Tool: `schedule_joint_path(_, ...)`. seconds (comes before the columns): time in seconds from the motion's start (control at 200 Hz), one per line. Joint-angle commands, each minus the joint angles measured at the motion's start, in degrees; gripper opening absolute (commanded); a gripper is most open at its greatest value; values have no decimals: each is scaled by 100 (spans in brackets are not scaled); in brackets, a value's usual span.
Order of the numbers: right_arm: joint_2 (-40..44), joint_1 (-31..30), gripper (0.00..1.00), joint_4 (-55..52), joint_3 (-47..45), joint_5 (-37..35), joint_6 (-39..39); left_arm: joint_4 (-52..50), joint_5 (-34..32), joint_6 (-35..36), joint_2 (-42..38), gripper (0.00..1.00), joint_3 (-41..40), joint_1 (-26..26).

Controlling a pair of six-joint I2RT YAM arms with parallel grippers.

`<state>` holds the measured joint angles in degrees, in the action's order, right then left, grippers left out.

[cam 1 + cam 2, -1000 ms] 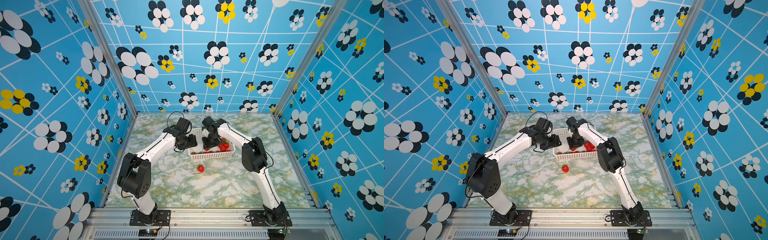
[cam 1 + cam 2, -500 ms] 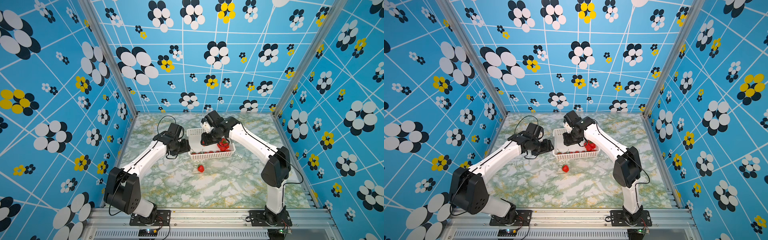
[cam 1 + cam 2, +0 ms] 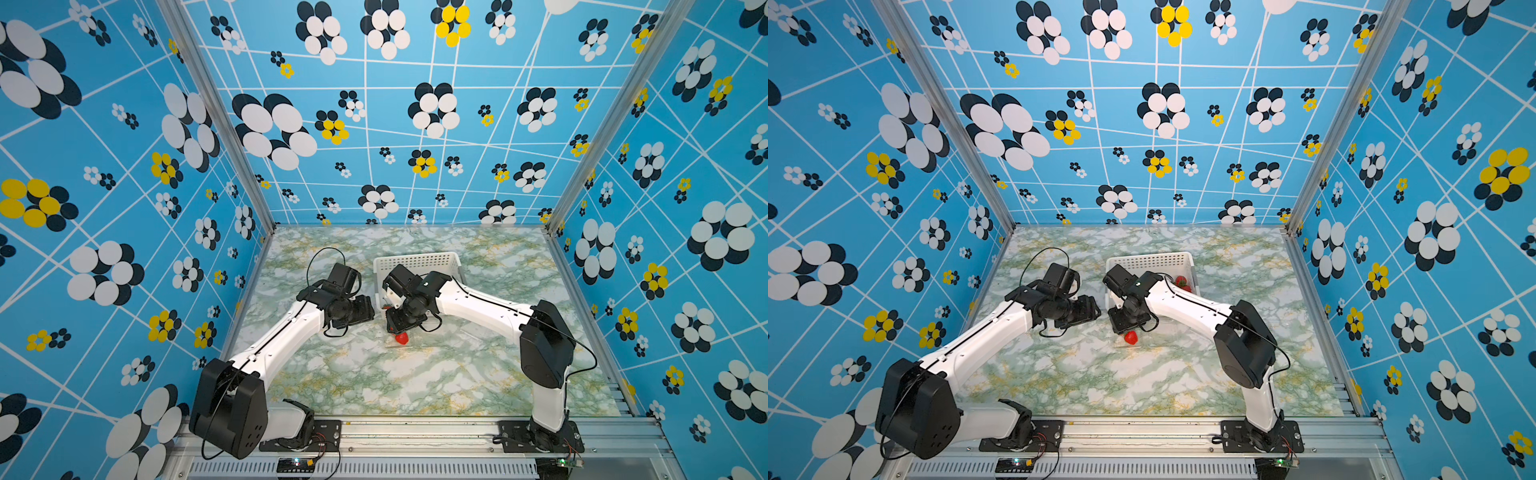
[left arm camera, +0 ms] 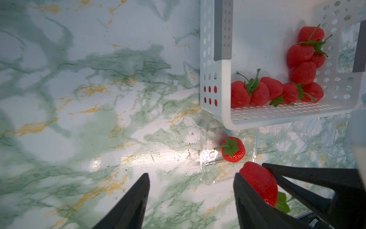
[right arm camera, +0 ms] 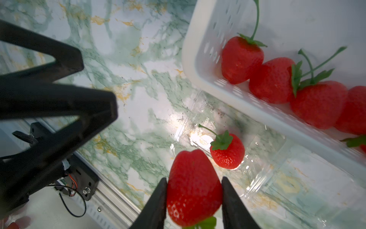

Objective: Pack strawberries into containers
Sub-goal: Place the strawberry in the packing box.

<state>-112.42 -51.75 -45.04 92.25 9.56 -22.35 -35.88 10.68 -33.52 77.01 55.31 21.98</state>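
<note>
Right claw [image 5: 194, 181] grips a strawberry [image 5: 193, 198] just above the clear container [image 5: 261, 174] holding one berry [image 5: 227, 153]; left claw [image 4: 191, 174] gapes empty nearby. Placing step, I judge: lower, then release inside.

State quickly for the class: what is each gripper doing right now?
Left gripper: open, holding nothing.
Right gripper: shut on a strawberry.
</note>
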Motion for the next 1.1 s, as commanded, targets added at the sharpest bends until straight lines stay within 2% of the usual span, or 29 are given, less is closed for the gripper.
schedule_joint_path(0.0, -309, -55, 22, 13, 65, 6, -50, 70, -14, -36, -55, 69, -118, -46)
schedule_joint_path(0.37, -628, -116, 25, 87, 152, 105, -59, 194, 48, 29, -28, 68, -185, -48)
schedule_joint_path(0.47, -715, -138, 29, 32, 219, 97, -33, 239, 89, 13, -28, 69, -200, -45)
schedule_joint_path(0.71, -720, -143, 49, -5, 276, 8, 29, 274, 114, -4, -46, 69, -257, -51)
schedule_joint_path(0.859, -711, -143, 55, -40, 323, -58, 102, 283, 119, 10, -81, 68, -279, -51)
schedule_joint_path(1.094, -531, -143, 55, -48, 372, -274, 230, 240, 93, 6, -184, 69, -284, -51)
